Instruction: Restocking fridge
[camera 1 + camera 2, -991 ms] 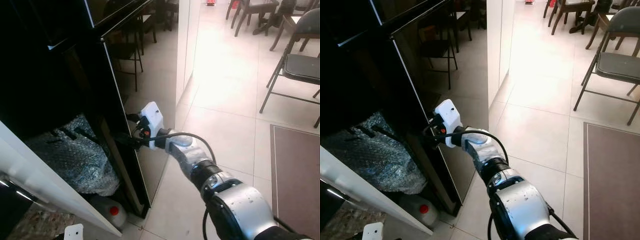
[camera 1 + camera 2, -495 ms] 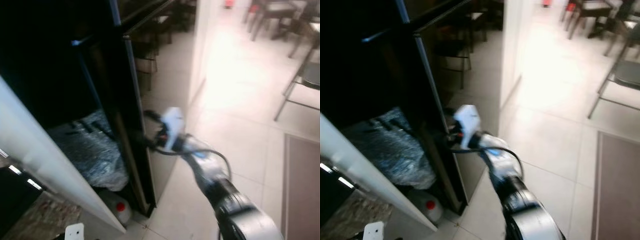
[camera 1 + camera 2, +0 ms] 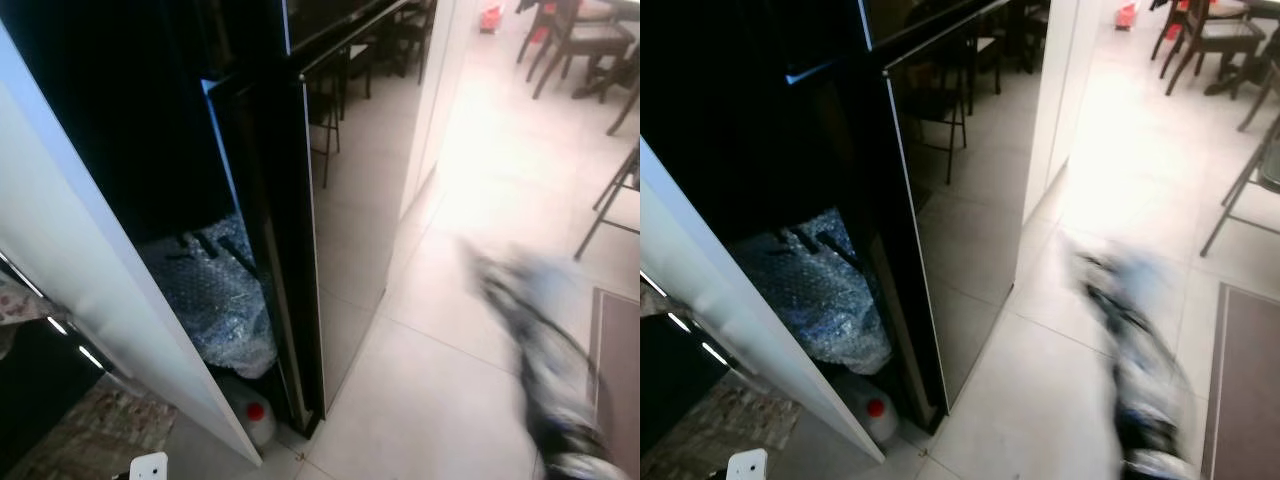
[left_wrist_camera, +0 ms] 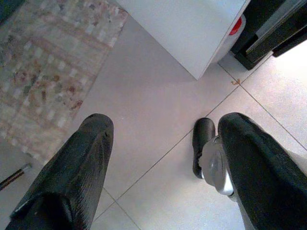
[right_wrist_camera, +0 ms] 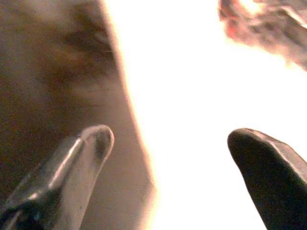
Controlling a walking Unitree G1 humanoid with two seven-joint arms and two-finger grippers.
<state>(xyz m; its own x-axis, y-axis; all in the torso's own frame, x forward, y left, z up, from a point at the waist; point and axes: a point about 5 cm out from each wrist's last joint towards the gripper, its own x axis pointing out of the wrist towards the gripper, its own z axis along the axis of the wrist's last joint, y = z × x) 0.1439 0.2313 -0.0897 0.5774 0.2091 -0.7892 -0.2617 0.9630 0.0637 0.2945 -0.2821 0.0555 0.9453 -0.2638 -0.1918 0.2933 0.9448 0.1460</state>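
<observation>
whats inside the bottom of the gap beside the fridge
A crumpled sheet of bubble wrap fills the lower part of the gap beside the fridge; whatever lies beneath it is covered. A white jug with a red cap stands on the floor below. The space above is too dark to read.

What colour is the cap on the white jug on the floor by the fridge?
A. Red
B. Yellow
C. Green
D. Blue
A. The white jug stands on the floor at the foot of the black fridge door, below the crumpled bubble wrap, and its round cap is plainly red.
</observation>
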